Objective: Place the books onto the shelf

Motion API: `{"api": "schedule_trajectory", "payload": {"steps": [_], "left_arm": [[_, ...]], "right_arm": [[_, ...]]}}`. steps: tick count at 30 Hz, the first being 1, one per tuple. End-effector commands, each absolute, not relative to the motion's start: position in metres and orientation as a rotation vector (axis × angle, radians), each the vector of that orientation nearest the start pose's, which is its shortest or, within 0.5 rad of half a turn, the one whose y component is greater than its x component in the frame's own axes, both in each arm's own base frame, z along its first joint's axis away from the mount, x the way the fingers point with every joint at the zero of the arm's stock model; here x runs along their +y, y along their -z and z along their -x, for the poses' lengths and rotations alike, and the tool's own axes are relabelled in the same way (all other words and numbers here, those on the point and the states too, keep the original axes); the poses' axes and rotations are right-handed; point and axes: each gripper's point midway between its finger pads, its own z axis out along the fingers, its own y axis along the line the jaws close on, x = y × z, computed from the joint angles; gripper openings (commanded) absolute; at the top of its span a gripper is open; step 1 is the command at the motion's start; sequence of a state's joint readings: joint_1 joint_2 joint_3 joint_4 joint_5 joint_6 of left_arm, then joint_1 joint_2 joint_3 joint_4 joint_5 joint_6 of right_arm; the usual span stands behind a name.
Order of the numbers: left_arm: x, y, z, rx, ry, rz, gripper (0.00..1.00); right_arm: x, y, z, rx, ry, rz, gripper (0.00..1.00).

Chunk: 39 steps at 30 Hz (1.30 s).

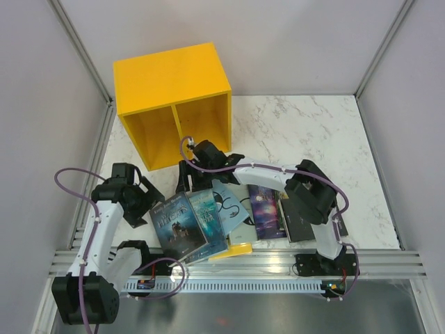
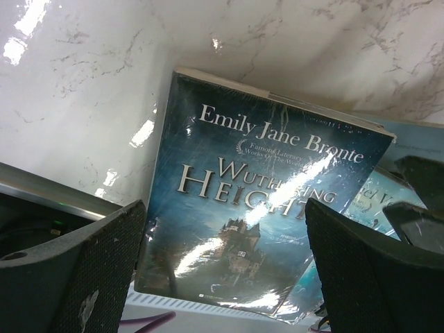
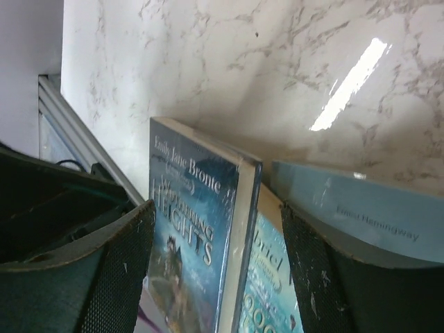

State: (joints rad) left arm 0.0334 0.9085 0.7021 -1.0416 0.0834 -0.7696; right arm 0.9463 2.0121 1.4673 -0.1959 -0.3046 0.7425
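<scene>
The yellow shelf (image 1: 172,104) stands at the back left, its two compartments facing the arms. Several books lie overlapping near the front edge: a dark blue castle-cover book (image 1: 177,223) (image 2: 257,208) (image 3: 194,229), a teal one (image 1: 208,216) (image 3: 270,291), a light blue one (image 1: 231,202) (image 3: 361,208), a purple galaxy one (image 1: 268,209) and a yellow one (image 1: 235,250). My left gripper (image 1: 154,198) (image 2: 223,208) hovers open over the dark blue cover. My right gripper (image 1: 197,182) (image 3: 217,208) is open, its fingers straddling the far edges of the dark blue and teal books.
A marble table (image 1: 299,132) sits between grey walls. A slotted metal rail (image 1: 236,268) runs along the front edge by the arm bases. A dark book (image 1: 295,223) lies partly under the right arm. Purple cables loop off both arms.
</scene>
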Motion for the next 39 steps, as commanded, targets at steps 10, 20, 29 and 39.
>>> {"api": "schedule_trajectory", "payload": {"steps": [10, 20, 29, 39], "left_arm": [[-0.041, -0.098, -0.160, 2.591, 0.335, 1.086, 0.97], [-0.043, -0.100, -0.161, 2.584, 0.349, 1.063, 0.96], [-0.042, -0.116, -0.168, 2.554, 0.363, 0.983, 0.96], [-0.047, -0.172, -0.194, 2.448, 0.448, 0.804, 0.96]], "right_arm": [[0.495, -0.061, -0.238, 2.596, -1.069, 0.497, 0.72], [0.498, -0.045, -0.221, 2.636, -1.135, 0.528, 0.31], [0.495, -0.060, -0.216, 2.602, -1.226, 0.509, 0.00], [0.428, -0.138, -0.254, 2.481, -1.258, 0.166, 0.00]]}}
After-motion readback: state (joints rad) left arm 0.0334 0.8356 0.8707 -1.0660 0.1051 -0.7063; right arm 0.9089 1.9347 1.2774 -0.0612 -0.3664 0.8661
